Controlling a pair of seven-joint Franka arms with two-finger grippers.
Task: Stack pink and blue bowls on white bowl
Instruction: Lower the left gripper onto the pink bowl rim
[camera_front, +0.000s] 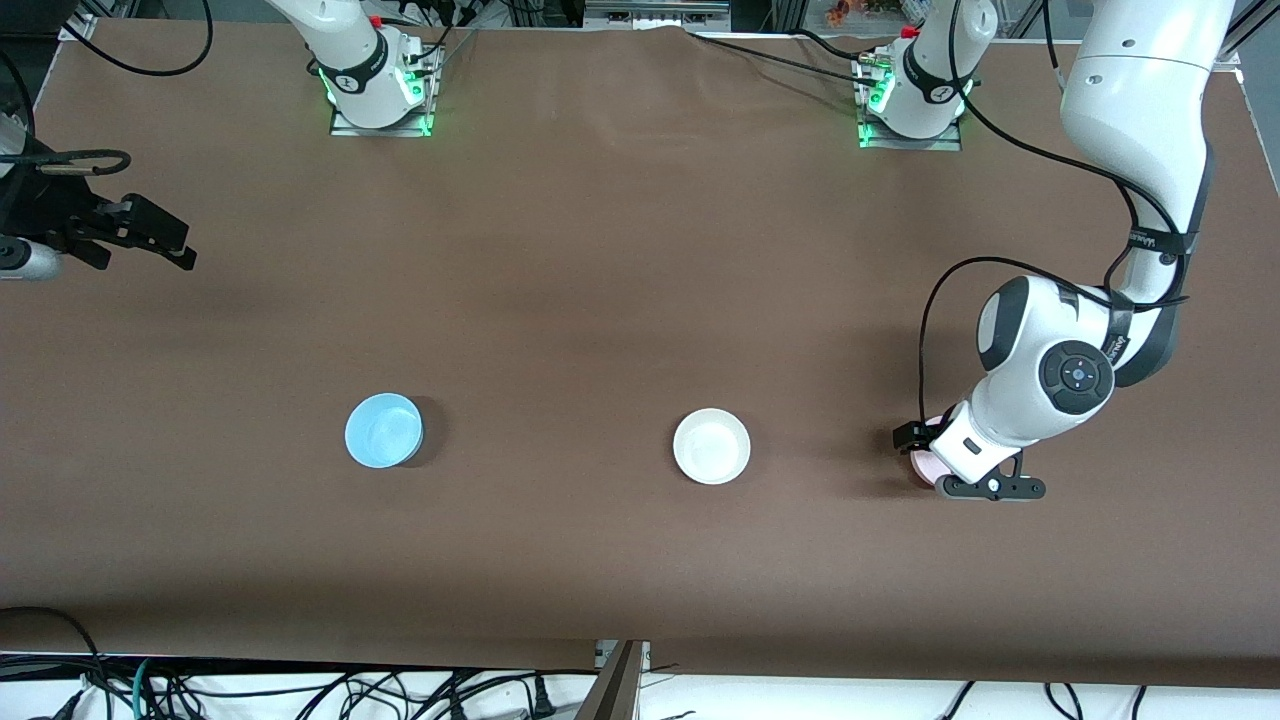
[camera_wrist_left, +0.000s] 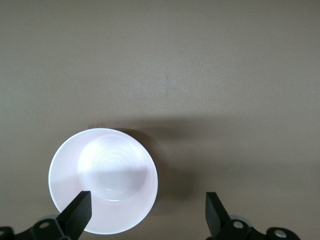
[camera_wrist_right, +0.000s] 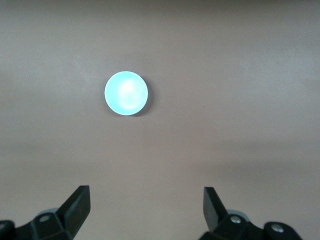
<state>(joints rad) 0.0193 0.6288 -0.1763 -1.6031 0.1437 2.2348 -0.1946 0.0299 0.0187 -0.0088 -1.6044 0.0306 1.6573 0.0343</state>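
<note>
Table (camera_front: 620, 250): we see three bowls on it, well apart.
Left gripper (camera_front: 925, 462): fingers apart over the pink bowl (camera_wrist_left: 102, 180), at its arm's end.
Right gripper (camera_front: 150, 238): waits, fingers apart.
White bowl (camera_front: 711, 446): between pink and blue bowl (camera_front: 383, 430).
Risk: we judge the pink rim sits off-centre between our fingers, so closing could tip it.

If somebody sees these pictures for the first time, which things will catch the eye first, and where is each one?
Three small bowls stand in a row on the brown table: the blue bowl toward the right arm's end, the white bowl in the middle, the pink bowl toward the left arm's end. The left gripper hangs low over the pink bowl with open jaws. The right gripper waits, open, at the right arm's end of the table.
</note>
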